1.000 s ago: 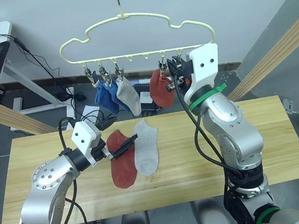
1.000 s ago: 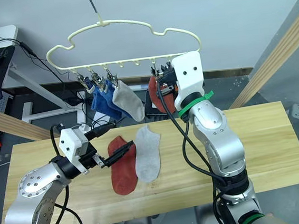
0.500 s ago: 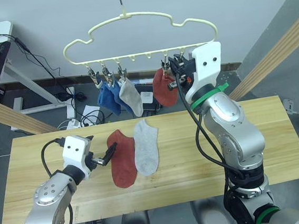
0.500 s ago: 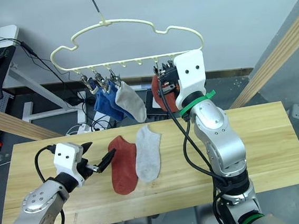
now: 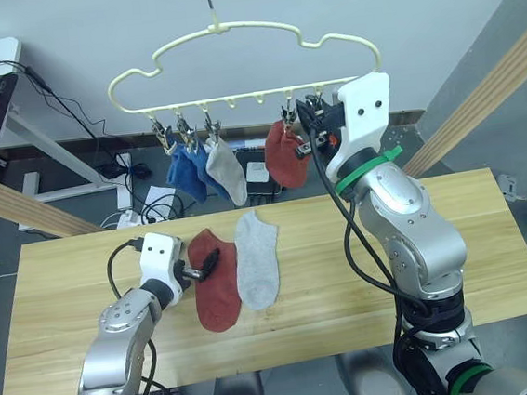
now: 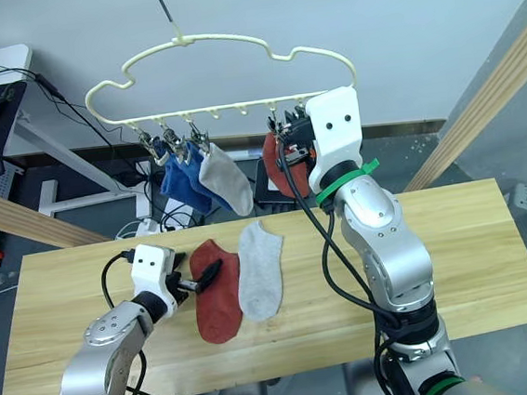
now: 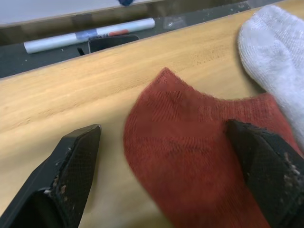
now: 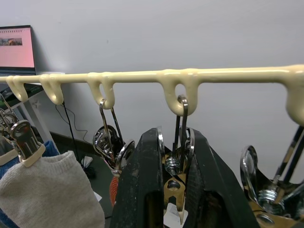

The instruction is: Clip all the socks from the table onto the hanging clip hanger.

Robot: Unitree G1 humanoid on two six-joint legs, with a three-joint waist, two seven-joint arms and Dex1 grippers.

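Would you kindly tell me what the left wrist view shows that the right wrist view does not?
Left wrist view alone: the open left gripper straddling the rust-red sock on the table, with a light grey sock beside it and a marker on the floor beyond.

Right wrist view alone: the right gripper shut on a metal clip of the clip hanger, and a lit screen.

Shared: only socks as a kind; a hung grey sock appears here.

Two socks (image 5: 238,273) lie side by side on the table (image 5: 473,243), below the clip hanger (image 5: 241,64).
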